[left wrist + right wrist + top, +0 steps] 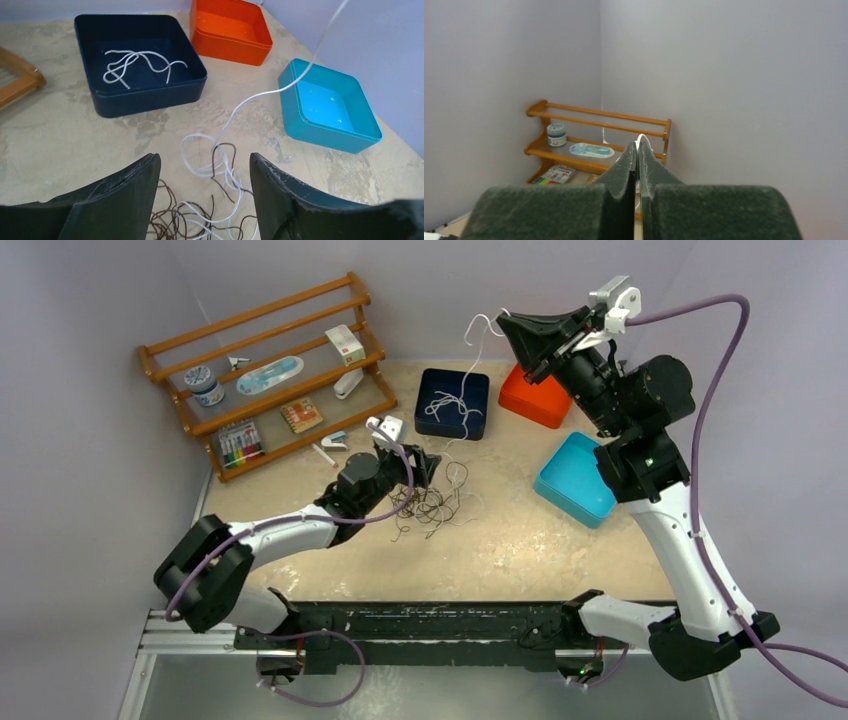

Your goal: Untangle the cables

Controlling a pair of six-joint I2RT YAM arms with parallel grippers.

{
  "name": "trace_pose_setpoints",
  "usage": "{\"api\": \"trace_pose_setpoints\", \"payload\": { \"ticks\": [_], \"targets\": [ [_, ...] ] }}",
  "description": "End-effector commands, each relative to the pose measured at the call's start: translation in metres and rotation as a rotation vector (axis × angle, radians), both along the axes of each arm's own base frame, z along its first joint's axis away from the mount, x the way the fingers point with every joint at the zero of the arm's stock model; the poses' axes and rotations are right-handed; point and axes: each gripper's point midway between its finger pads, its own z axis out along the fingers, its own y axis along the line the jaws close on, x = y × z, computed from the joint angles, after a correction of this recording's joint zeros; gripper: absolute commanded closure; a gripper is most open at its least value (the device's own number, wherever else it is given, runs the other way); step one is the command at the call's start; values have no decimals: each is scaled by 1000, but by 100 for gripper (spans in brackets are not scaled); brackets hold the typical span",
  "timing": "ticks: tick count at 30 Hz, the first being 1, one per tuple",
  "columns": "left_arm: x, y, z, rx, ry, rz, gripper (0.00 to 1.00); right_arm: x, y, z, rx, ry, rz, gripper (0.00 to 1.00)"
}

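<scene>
The left hand (pixel 204 167) stands partly open over the tangled cables (pixel 430 505), gripping nothing; the raised right hand (pixel 638 150) is clamped on a white cable (pixel 260 94).

A white cable (pixel 481 320) is held pinched at the tips of the raised right fingers (pixel 522 338). The tangled cables (pixel 432 508) are spread on the table (pixel 520 550) just beneath the left fingers (pixel 425 468), and a navy tray (pixel 432 415) is seen between the two sets of fingers.
</scene>
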Motion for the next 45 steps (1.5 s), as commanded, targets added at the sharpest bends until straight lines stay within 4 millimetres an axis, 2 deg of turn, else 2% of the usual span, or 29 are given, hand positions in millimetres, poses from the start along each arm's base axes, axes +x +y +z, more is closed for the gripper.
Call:
{"api": "trace_pose_setpoints", "payload": {
  "ticks": [1, 6, 14, 20, 25, 29, 33, 38, 41, 45],
  "targets": [
    [-1, -28, 40, -26, -250, -101, 31, -19, 5, 19, 31, -56, 79, 100],
    [-9, -51, 33, 37, -352, -211, 28, -18, 8, 14, 15, -35, 88, 100],
    [24, -46, 6, 157, -389, -87, 31, -24, 11, 13, 2, -33, 120, 100],
    [31, -59, 13, 133, -432, -108, 45, -27, 13, 10, 9, -15, 143, 100],
    [30, -68, 29, 99, -457, -143, 71, -19, 11, -3, 25, 48, 117, 100],
    [28, -65, 33, 105, -424, -139, 100, -8, 1, -18, 28, 96, 39, 100],
    [30, -45, 38, 87, -302, -44, 100, 4, -5, -34, 35, 156, -21, 100],
    [10, -29, 52, 3, -200, -31, 100, 42, -15, -77, 14, 307, -145, 100],
    [-1, -27, 53, -26, -107, -47, 100, 58, -23, -100, 17, 368, -200, 100],
    [-24, -36, 50, -29, 27, -150, 100, 81, -42, -138, 18, 450, -276, 100]
  ]
}}
